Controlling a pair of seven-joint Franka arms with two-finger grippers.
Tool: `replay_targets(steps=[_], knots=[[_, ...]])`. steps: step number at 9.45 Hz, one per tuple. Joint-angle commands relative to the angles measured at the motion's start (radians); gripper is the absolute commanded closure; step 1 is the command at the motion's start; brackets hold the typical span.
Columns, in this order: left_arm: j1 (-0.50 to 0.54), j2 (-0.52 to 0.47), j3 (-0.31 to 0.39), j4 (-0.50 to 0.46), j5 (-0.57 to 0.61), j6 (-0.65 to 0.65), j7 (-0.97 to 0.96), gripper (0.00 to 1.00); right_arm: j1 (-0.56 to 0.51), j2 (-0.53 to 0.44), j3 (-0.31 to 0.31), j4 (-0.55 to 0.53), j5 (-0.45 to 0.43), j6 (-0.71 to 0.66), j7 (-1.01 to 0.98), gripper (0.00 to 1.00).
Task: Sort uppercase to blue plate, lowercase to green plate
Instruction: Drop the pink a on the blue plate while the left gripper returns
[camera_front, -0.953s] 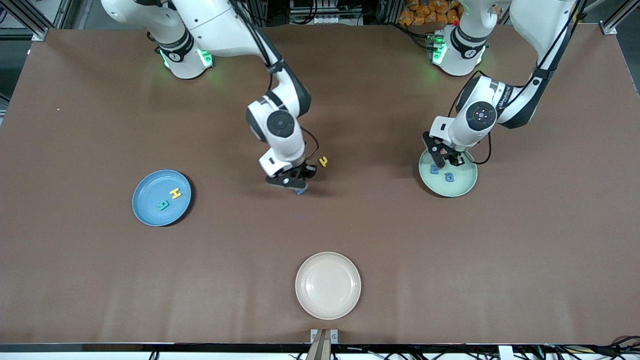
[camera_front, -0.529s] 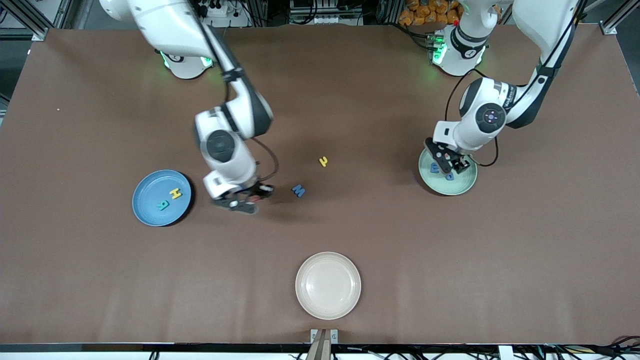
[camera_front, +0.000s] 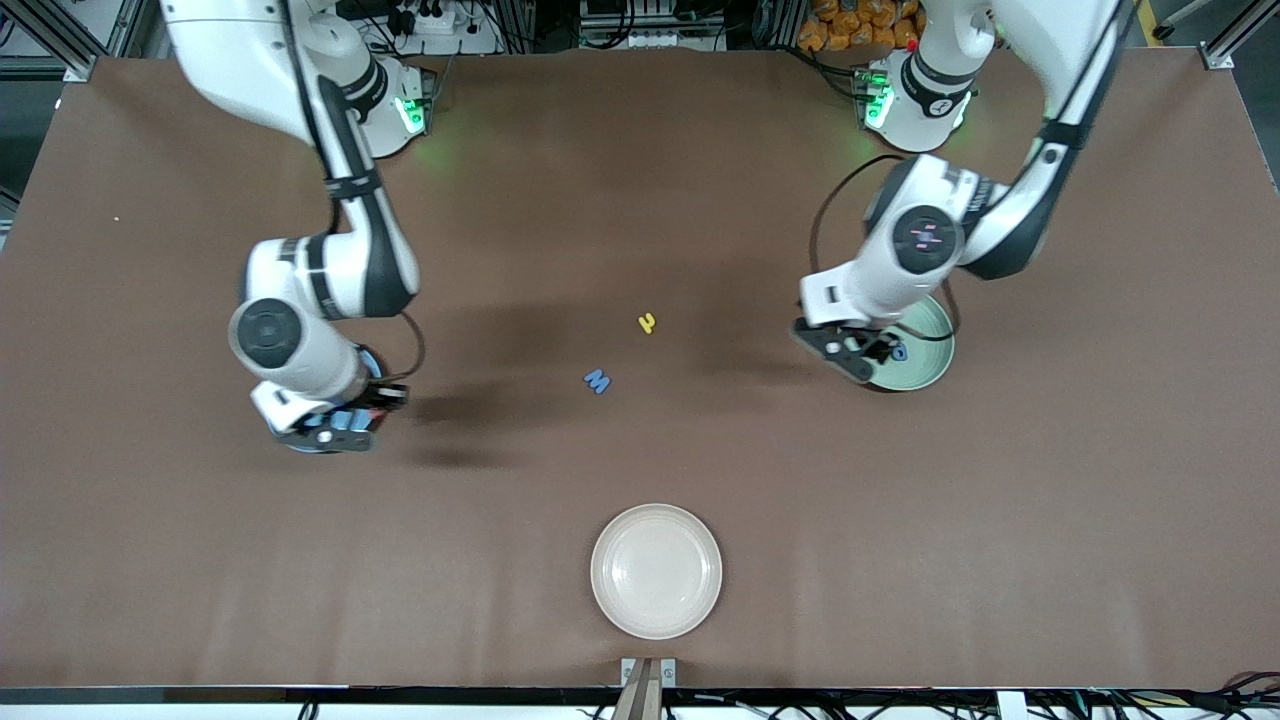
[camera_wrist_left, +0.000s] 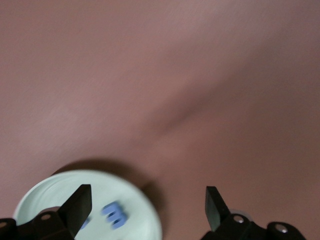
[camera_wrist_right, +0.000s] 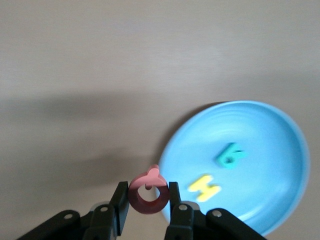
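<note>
Front view: right gripper up over the blue plate, which shows only as slivers under the wrist. Left gripper hanging over the rim of the green plate on the side toward the table's middle, a blue letter peeking out in the plate just beside it. Between the two grippers, on bare table, a blue M and a yellow h, apart from each other, M nearer the camera. Cream plate nearest the camera, well clear of both grippers.

Left wrist view: fingers spread wide, nothing between them. Green plate below and partly under one finger, with one blue letter in plain sight and a second half hidden by that finger.

Right wrist view: fingers clamped on a red Q, gripped at both flanks of its ring, tail up. Blue plate beneath and to one side of the grip, carrying a yellow H and a teal R, the H closer to the Q.
</note>
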Motion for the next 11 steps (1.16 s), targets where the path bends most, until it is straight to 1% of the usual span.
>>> replay_targets(steps=[1,2,3,4,5,6,8,9,11], knots=[[-0.078,0.133,0.006,0.179,-0.017,-0.024,-0.172,0.00,-0.080,-0.070,-0.025,-0.071,0.000,-0.033,-0.196,1.00],[-0.127,0.188,0.006,0.245,-0.014,-0.024,-0.300,0.00,-0.153,-0.067,-0.023,-0.071,0.005,-0.041,-0.314,1.00],[-0.166,0.231,0.006,0.298,-0.007,-0.024,-0.411,0.00,-0.189,-0.059,-0.023,-0.071,0.009,-0.045,-0.371,0.84],[-0.200,0.274,0.006,0.363,-0.001,-0.024,-0.483,0.00,-0.212,-0.053,-0.022,-0.069,0.017,-0.045,-0.375,0.05],[-0.241,0.297,0.007,0.391,0.001,-0.022,-0.533,0.00,-0.209,-0.051,-0.019,-0.068,0.031,-0.045,-0.376,0.00],[-0.281,0.330,0.013,0.422,0.001,-0.018,-0.605,0.00,-0.203,-0.050,-0.019,-0.066,0.048,-0.045,-0.375,0.00],[-0.397,0.400,0.088,0.487,0.070,-0.013,-0.735,0.00,-0.202,-0.051,-0.019,-0.055,0.060,-0.044,-0.367,0.00],[-0.407,0.410,0.090,0.485,0.099,0.000,-0.751,0.00,-0.200,-0.051,-0.019,-0.054,0.062,-0.039,-0.364,0.00],[-0.433,0.428,0.090,0.485,0.113,0.008,-0.757,0.00,-0.200,-0.050,-0.017,-0.054,0.063,-0.035,-0.363,0.00]])
